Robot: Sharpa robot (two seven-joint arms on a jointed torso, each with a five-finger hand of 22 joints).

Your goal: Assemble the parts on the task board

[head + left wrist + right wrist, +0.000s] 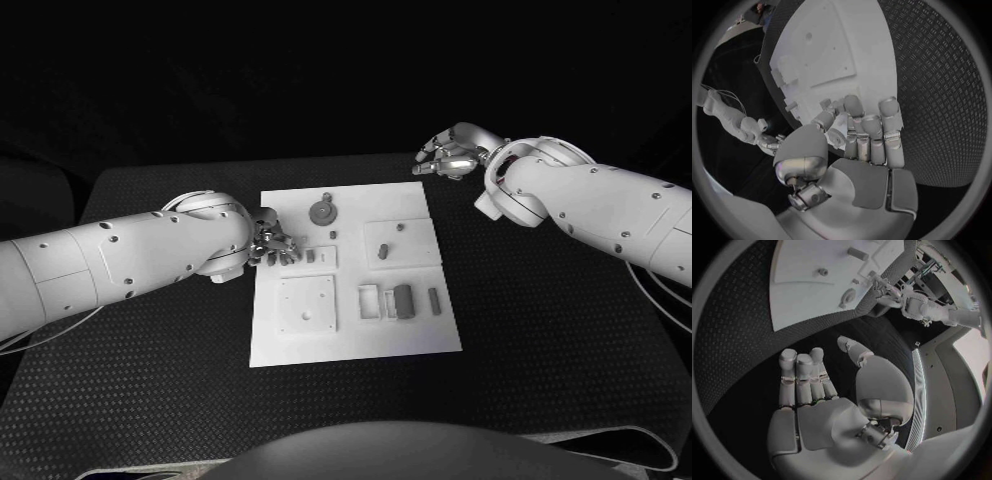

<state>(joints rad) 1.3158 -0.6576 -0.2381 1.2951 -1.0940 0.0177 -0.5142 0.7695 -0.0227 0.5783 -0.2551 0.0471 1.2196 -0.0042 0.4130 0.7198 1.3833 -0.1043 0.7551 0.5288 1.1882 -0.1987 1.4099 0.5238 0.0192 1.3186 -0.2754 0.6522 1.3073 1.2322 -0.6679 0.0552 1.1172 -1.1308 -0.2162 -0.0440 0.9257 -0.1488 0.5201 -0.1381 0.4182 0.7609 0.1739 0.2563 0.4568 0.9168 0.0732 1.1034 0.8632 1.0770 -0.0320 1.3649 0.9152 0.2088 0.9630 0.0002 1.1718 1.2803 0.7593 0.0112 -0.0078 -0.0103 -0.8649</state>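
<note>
- the task board [353,340] lay flat in the middle of the black worktop [173,400], its long side running away from the robot.
- grey parts stood on the board: a round piece with a tab [323,211] near the far edge, a small peg [385,250] on a raised square right of centre, and a row of open trays and lying cylinders toward the near right.
- a square plate [307,304] with small holes sat at the near left of the board.
- the left hand [271,245] rested at the board's left edge, fingers [870,131] curled close together and bent down onto the white surface (whether a small part lay beneath them could not be told).
- the right hand [451,155] hovered over the worktop just beyond the board's far right corner, apart from it.
- its fingers [801,375] were extended side by side, thumb standing apart, palm bare and holding nothing.
</note>
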